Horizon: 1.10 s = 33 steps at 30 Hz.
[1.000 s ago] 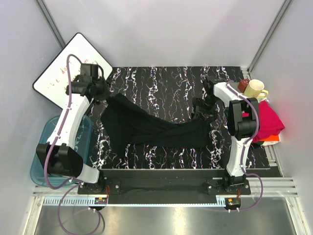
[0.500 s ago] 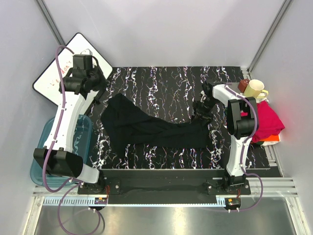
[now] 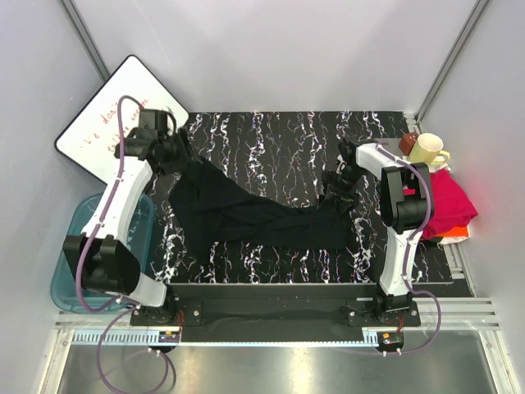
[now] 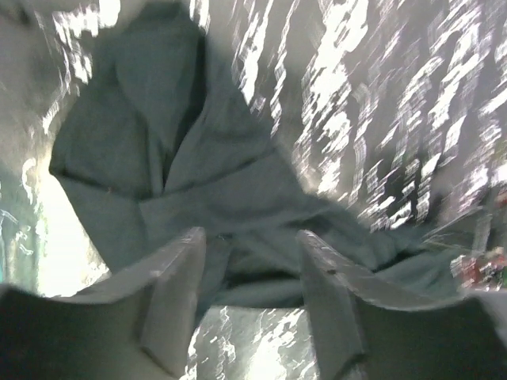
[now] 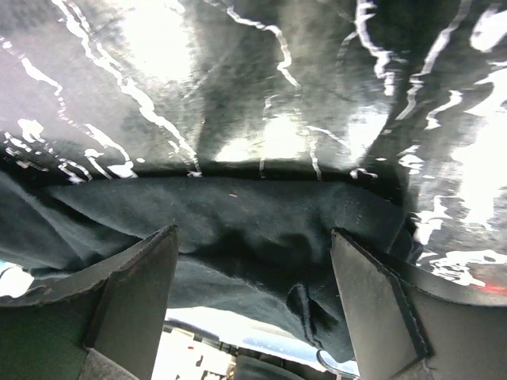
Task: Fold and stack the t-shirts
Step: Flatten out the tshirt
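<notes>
Looking down from the top: seeing the black t-shirt (image 3: 254,215) lying bunched and wrinkled across the middle of the desk (image 3: 279,135), running from the left side down to the right of centre. Seeing the pink t-shirt (image 3: 451,203) sitting at the right edge of the frame, well apart from the black one, with the orange piece (image 3: 456,233) peeking out just under it. Seeing a cream mug (image 3: 428,149) standing just above the pink cloth, in the upper right.

Spotting the left claw (image 3: 175,153) at the upper left tip of the black t-shirt, near a white board (image 3: 107,115) leaning in the upper left corner. Not being able to tell from the top whether touching the cloth or not. Looking through the left wrist camera: finding the left claw (image 4: 249,237) open, with its two fingers (image 4: 176,289) spread apart low in the frame and the black t-shirt (image 4: 198,174) lying past them, blurry, filling the middle.

Spotting the right claw (image 3: 336,190) at the right end of the black t-shirt, right of centre. Looking through the right wrist camera: finding the right claw (image 5: 253,237) open too, with fingers (image 5: 131,293) wide apart and a thick fold of the black t-shirt (image 5: 238,229) lying across the gap between them. Not squeezing the cloth.

Seeing a blue bin (image 3: 138,234) sitting at the left edge, beside the desk.
</notes>
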Each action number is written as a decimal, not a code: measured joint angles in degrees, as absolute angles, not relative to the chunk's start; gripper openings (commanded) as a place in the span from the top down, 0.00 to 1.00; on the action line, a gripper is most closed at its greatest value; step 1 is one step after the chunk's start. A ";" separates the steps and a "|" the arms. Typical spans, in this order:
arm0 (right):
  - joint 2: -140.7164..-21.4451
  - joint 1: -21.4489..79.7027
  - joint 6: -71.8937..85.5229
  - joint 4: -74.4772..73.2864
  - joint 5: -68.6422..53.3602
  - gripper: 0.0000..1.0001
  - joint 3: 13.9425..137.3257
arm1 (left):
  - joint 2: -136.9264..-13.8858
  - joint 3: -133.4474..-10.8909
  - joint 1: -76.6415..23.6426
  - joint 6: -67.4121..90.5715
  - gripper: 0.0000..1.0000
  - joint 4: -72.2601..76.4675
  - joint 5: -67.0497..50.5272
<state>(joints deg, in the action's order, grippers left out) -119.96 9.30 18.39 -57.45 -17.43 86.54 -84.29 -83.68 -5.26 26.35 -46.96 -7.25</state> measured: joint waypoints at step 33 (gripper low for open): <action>-119.63 9.30 19.55 -57.08 -14.06 0.12 88.75 | -105.45 -74.28 -12.10 16.27 0.39 -43.64 -7.22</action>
<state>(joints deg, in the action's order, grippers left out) -119.63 9.30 19.55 -57.08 -14.06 88.75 -105.45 -74.28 -12.10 16.27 -43.64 -7.22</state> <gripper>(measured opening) 0.872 0.627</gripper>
